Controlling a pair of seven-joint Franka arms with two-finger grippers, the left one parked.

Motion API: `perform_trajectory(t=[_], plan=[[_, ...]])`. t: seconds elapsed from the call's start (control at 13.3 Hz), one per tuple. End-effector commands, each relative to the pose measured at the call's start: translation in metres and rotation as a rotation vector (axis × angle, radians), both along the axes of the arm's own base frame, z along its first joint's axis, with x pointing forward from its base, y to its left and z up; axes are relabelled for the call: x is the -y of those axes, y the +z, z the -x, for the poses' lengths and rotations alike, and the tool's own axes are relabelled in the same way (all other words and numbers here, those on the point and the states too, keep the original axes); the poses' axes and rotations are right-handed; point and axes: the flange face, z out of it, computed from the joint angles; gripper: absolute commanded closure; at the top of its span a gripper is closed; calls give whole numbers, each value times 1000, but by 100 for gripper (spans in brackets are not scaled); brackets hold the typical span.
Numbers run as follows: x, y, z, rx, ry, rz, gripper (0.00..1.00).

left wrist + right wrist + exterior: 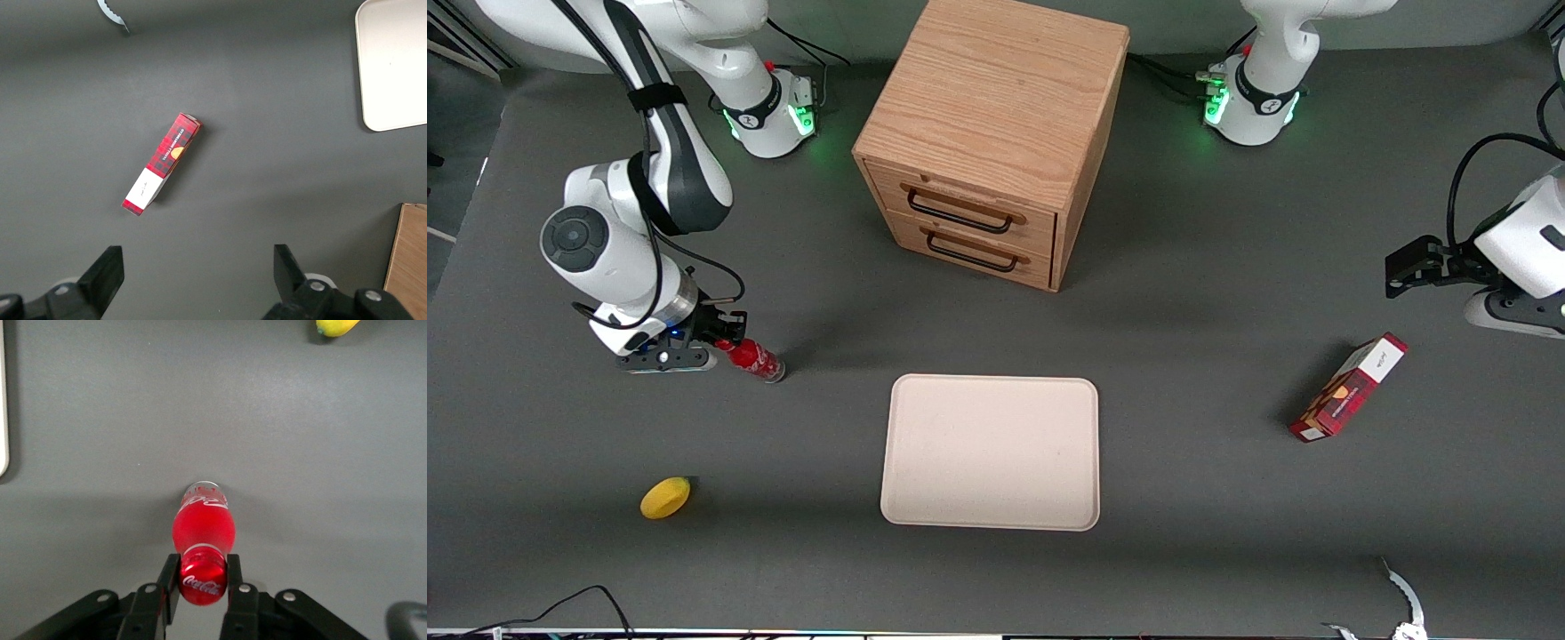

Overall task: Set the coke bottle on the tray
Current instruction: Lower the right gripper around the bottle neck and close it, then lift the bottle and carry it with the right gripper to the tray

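The gripper [201, 581] is low over the table [1209, 498] at the working arm's end, and its jaws are closed narrow on the red cap of the coke bottle [203, 527]. The bottle's clear base points away from the jaws, toward the tray [991, 452]. I cannot tell if the base touches the table. The tray lies well apart from the jaws, in front of the wooden cabinet [991, 133]. A yellow lemon [665, 497] lies nearer to the front camera than the jaws
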Motion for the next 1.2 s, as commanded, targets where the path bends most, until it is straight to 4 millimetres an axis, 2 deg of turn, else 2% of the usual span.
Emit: perform_trajectory(t=[0.0, 0.3, 0.38, 0.53, 0.67, 0.82, 0.97, 1.12], plan=[[-6, 85, -24, -17, -9, 19, 100], [-8, 186, -41, -33, -26, 20, 100], [-18, 202, -46, -57, -15, 22, 100], [-18, 223, -55, -73, -20, 18, 100], [-28, 222, -58, -74, -12, 15, 100], [-59, 200, -71, -86, -41, 8, 100], [-104, 187, -77, -81, -55, 10, 100], [-130, 175, -80, -70, -78, -5, 100]])
